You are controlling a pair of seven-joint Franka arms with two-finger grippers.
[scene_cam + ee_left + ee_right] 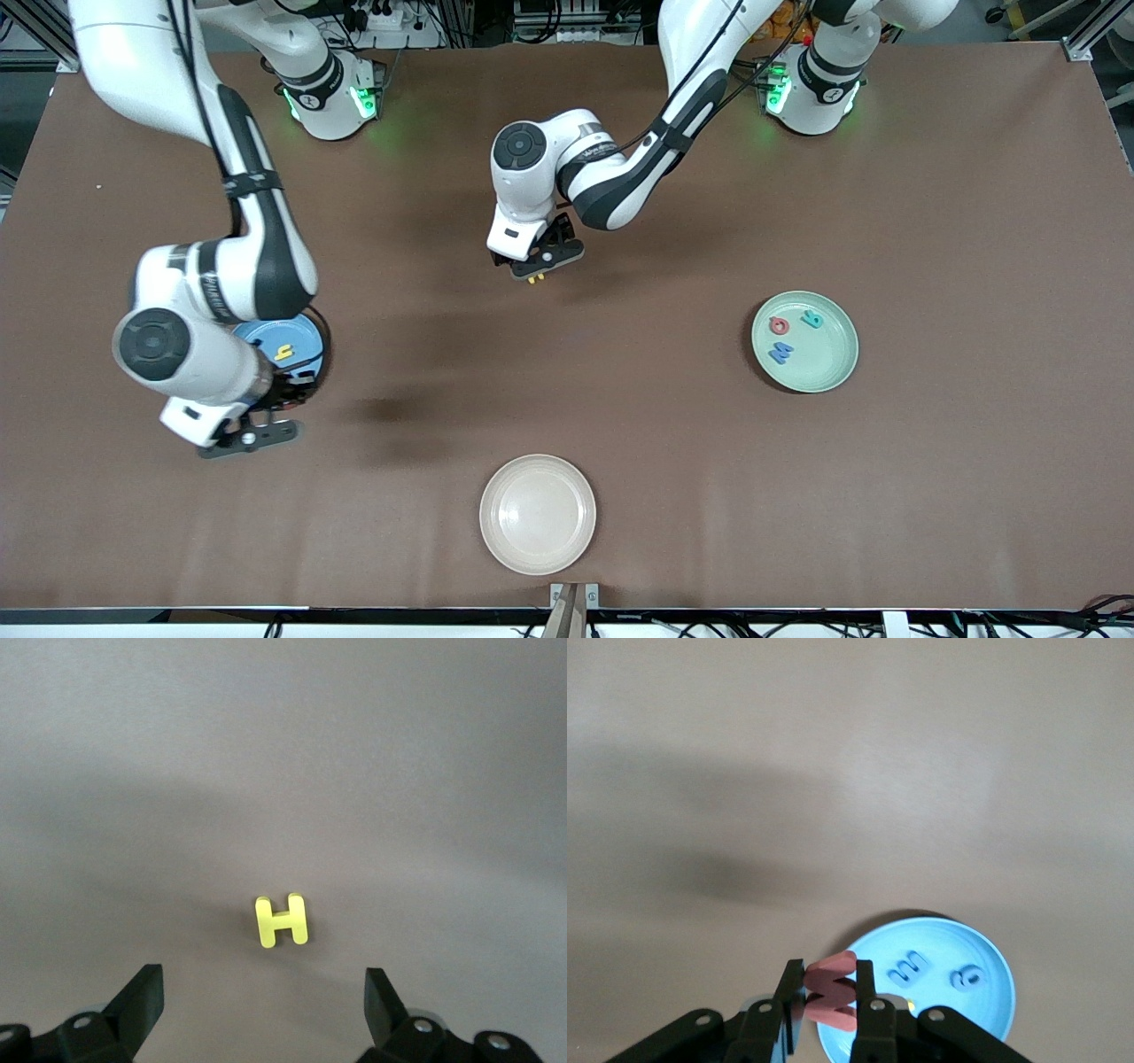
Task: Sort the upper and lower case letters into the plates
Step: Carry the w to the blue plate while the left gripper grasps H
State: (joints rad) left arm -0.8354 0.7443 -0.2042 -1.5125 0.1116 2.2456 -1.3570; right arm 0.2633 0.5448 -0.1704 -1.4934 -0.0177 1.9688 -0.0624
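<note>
High front view, two downward wrist views

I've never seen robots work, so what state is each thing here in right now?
Left end effector: open, over the yellow H.
Yellow toy letter H: flat on the brown table.
Right end effector: shut on a red toy letter.
Light blue round plate: holds letters.
Mint green round plate: holds three letters.
Cream round plate: empty.

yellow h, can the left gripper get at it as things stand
Probably yes: the left gripper hangs open right over the yellow H, which lies alone on the bare table, nothing between its fingers.
</note>
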